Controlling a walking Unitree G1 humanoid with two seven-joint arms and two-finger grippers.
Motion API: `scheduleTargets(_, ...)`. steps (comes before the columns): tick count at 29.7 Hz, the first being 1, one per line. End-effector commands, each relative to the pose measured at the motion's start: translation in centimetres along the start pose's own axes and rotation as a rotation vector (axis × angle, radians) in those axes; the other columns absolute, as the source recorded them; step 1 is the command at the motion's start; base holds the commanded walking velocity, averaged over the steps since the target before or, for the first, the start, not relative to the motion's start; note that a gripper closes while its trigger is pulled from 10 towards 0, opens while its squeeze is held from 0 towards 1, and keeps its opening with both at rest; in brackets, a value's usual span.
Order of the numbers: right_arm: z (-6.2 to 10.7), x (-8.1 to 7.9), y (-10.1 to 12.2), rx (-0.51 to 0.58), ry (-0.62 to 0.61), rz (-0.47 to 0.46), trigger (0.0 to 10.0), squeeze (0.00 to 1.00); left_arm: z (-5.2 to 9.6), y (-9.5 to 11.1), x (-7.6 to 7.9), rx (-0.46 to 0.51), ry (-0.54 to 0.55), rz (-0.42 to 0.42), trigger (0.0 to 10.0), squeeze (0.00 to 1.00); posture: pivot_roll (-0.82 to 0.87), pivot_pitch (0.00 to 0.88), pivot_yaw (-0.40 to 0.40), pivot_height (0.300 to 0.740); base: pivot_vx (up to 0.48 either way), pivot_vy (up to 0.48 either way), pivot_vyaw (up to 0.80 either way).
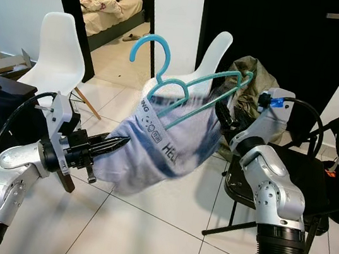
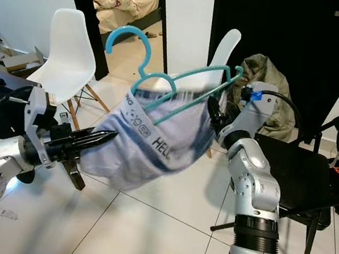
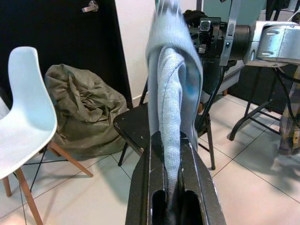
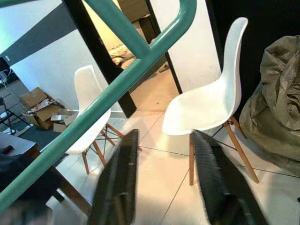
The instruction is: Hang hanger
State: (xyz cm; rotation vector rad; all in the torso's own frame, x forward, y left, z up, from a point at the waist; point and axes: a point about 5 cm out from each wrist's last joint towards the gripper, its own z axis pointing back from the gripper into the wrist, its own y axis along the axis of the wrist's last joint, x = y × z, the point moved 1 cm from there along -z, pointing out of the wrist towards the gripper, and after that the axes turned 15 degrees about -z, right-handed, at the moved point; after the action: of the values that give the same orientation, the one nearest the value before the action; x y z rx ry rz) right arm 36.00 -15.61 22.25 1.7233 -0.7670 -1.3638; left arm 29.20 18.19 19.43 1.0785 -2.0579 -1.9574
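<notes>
A teal hanger (image 1: pixel 188 88) hangs in the air between the two arms, above the tiled floor (image 1: pixel 161 228), with a pale blue garment (image 1: pixel 166 146) draped on it. The garment carries printed letters and sags below the hanger bar. The hanger's hook points up and toward the doorway (image 1: pixel 114 4) behind it.

The left gripper (image 1: pixel 116 144) is at the garment's lower edge, away from the hanger's hook, its two black fingers closed on a fold of the fabric; in the left wrist view the cloth (image 3: pixel 173 117) runs straight up from between the closed fingers (image 3: pixel 140 187).

The right gripper (image 1: pixel 225 119) sits at the hanger's far end, opposite the left one. In the right wrist view its fingers (image 4: pixel 117 183) stand apart, and the teal bar (image 4: pixel 108 93) crosses in front of them; whether they touch the hanger I cannot tell.

A white chair (image 1: pixel 59 53) stands behind the garment, near the doorway. A second white chair (image 1: pixel 215 54) is directly behind the hanger. A black chair (image 1: pixel 289 177) is beside the right arm.
</notes>
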Motion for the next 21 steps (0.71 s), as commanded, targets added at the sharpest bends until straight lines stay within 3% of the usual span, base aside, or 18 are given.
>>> scheduleTargets(1,-0.2,-0.1,0.1,0.001,0.005,0.006,0.0,0.0,0.5,-0.1,-0.4,-0.017,0.03,-0.01,10.0,0.0,-0.04,0.029,0.076,0.74,0.0,0.0,0.0)
scheduleTargets(9,-0.1,-0.1,-0.2,-0.01,0.005,0.015,0.0,0.0,0.7,-0.1,-0.4,-0.022,0.026,-0.012,10.0,0.0,-0.03,0.034,0.077,0.74,0.0,0.0,0.0)
scheduleTargets(13,0.1,-0.3,-1.1,-0.067,0.038,0.04,0.0,0.0,0.8,0.0,-0.2,-0.025,-0.002,-0.009,10.0,0.0,-0.03,0.036,0.077,0.74,0.0,0.0,0.0)
scheduleTargets(14,0.3,-0.4,-2.2,-0.138,0.073,0.07,3.0,0.0,0.9,0.1,0.0,-0.033,-0.035,-0.013,10.0,0.0,-0.03,0.037,0.077,0.74,0.0,0.0,0.0)
scheduleTargets(15,0.9,-0.3,-3.4,-0.217,0.114,0.103,10.0,0.0,1.3,0.3,0.1,-0.053,-0.087,-0.025,10.0,0.0,-0.03,0.038,0.076,0.74,0.0,0.0,0.0)
scheduleTargets(19,1.4,-0.1,-4.4,-0.278,0.146,0.109,10.0,0.0,1.7,0.5,0.0,-0.073,-0.132,-0.045,10.0,0.0,-0.03,0.038,0.076,0.74,0.0,0.0,0.0)
scheduleTargets(20,2.1,0.4,-5.3,-0.318,0.17,0.092,10.0,0.0,2.3,1.3,-0.9,-0.128,-0.228,-0.099,10.0,0.0,-0.02,0.037,0.073,0.74,0.0,0.0,0.0)
scheduleTargets(21,2.1,0.4,-5.3,-0.318,0.17,0.092,10.0,0.0,2.3,1.3,-0.9,-0.128,-0.228,-0.099,10.0,0.0,-0.02,0.037,0.073,0.74,0.0,0.0,0.0)
